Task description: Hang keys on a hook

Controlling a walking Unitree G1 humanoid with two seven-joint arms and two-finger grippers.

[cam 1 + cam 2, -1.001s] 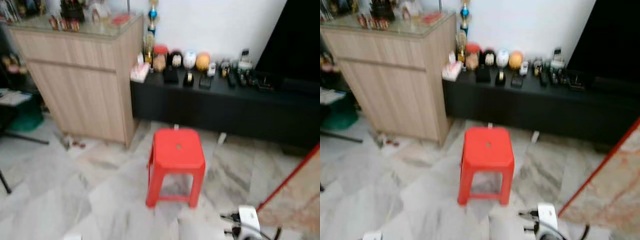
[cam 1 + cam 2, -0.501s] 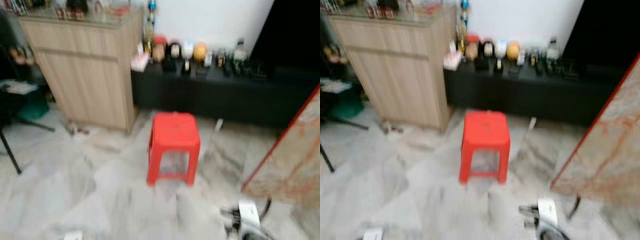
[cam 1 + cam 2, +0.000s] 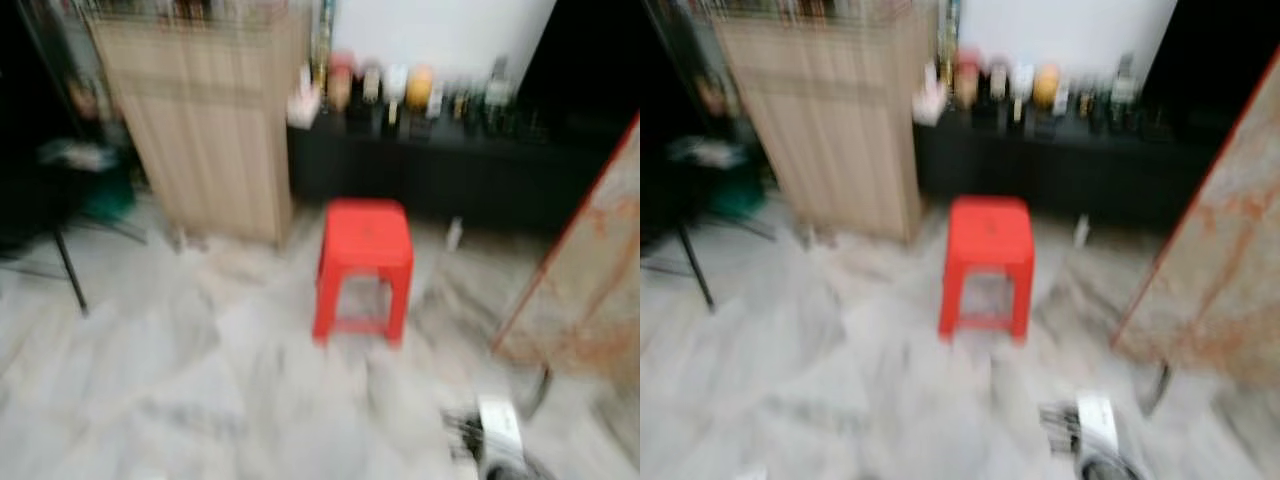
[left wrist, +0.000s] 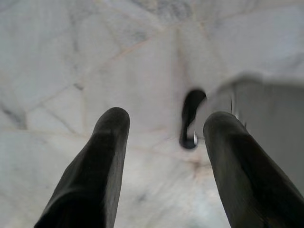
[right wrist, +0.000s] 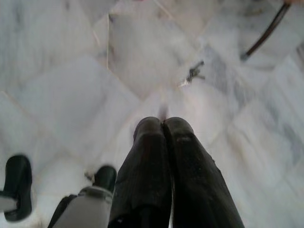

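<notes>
Keys [image 5: 192, 76]: small dark metal cluster, blurred, beyond right gripper [image 5: 164, 122] over marble floor [image 5: 61, 95]; long axis unclear. Right fingers pressed together, grasp unconfirmed. Left gripper [image 4: 166, 118] fingers wide apart.

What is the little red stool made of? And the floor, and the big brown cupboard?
The red stool looks like moulded plastic: one even, bright colour, rounded edges. The floor looks like polished marble or marble-look tile, pale with grey veins and joint lines. The cupboard looks like light wood or wood-look laminate, going by its tan grainy streaks, though the blur leaves that open.
</notes>
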